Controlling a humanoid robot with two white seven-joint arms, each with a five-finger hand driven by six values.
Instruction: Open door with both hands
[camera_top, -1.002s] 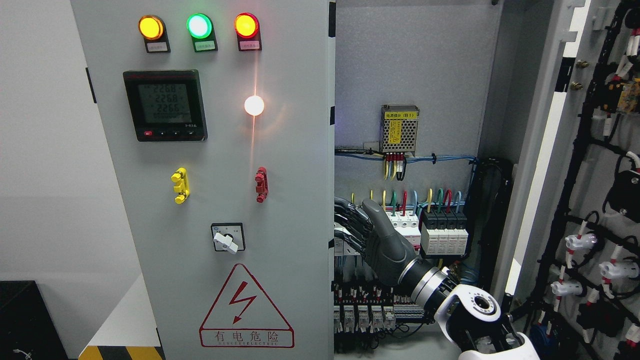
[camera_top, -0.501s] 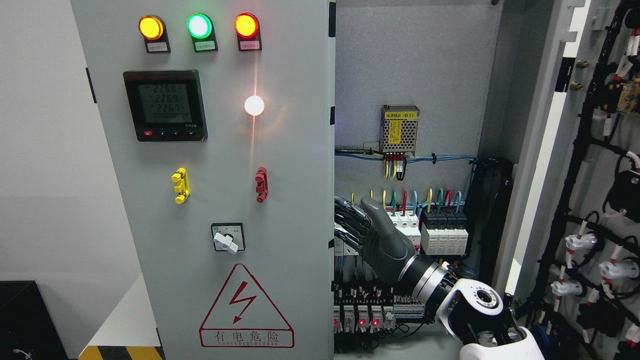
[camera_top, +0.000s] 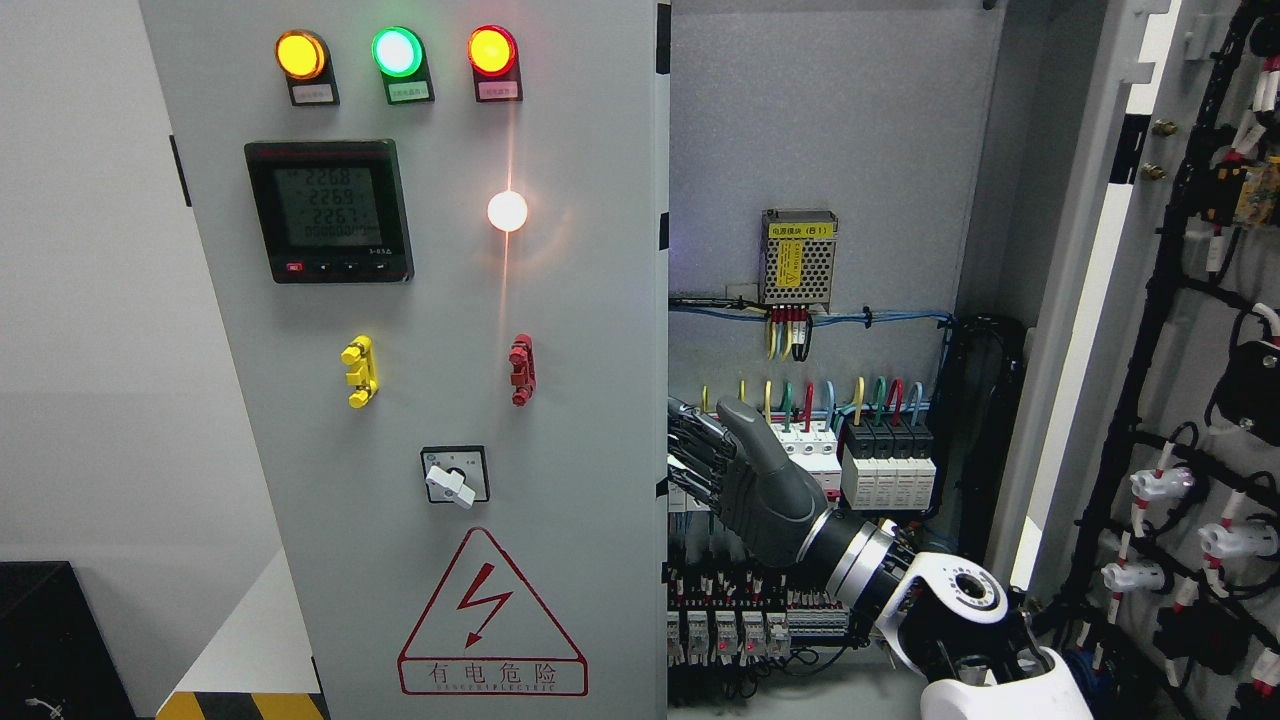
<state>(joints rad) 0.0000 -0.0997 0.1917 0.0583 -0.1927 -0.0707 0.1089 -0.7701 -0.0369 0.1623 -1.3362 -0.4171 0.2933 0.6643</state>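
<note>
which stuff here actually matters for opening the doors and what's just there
Belongs to the job:
- left door, its front facing the camera
- right door, swung open
- right hand, fingers behind the left door's free edge

Just there:
- indicator lamps
- meter display
- rotary switch
- warning triangle
- breakers inside
- power supply

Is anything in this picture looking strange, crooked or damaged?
Nothing looks damaged or spilled. The white selector knob on the left door sits tilted, though that may be a normal switch position. The right hand reaches toward that door's inner edge, close to the breakers.
</note>
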